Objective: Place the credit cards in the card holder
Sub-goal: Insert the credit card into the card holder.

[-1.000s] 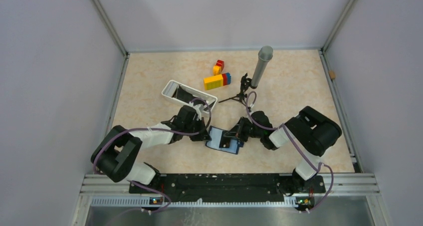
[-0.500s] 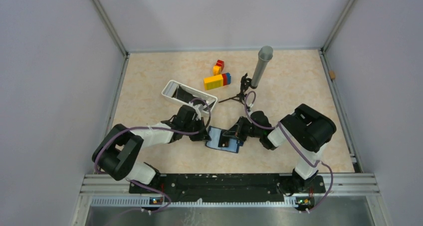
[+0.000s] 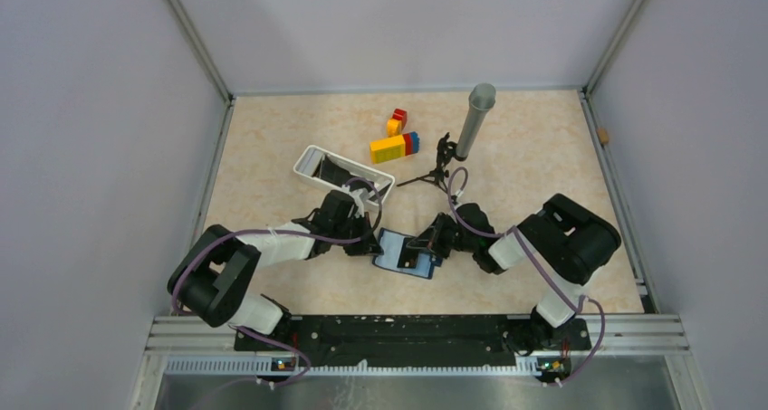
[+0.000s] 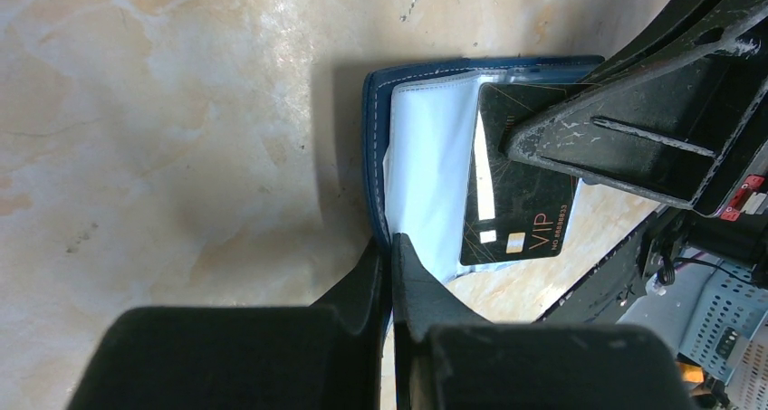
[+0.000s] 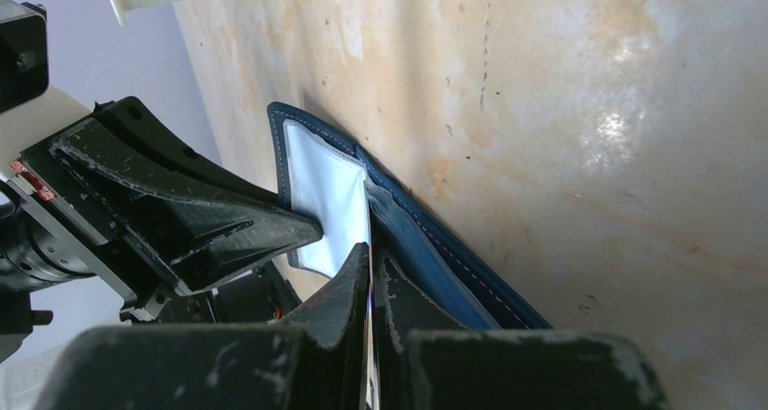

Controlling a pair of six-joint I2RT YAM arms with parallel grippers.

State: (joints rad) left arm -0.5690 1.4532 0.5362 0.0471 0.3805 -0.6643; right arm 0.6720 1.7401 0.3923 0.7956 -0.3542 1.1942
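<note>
The marbled beige surface [image 3: 543, 157] looked hard and slick, so the card holder [image 4: 372, 129] lying open on it would probably slide unless pinned. Beyond the card holder sat a white plastic tray [image 3: 304, 164] with more dark credit cards [image 3: 333, 168]. The holder seemed soft and floppy, navy outside with pale stitching and a limp grey lining inside; the left fingers [image 4: 367, 283] were closed on its edge. Over that lining a glossy black VIP card [image 4: 521, 202], thin, stiff, light and likely slippery, was pinched near one end by the closed right fingers [image 4: 625, 147]
</note>
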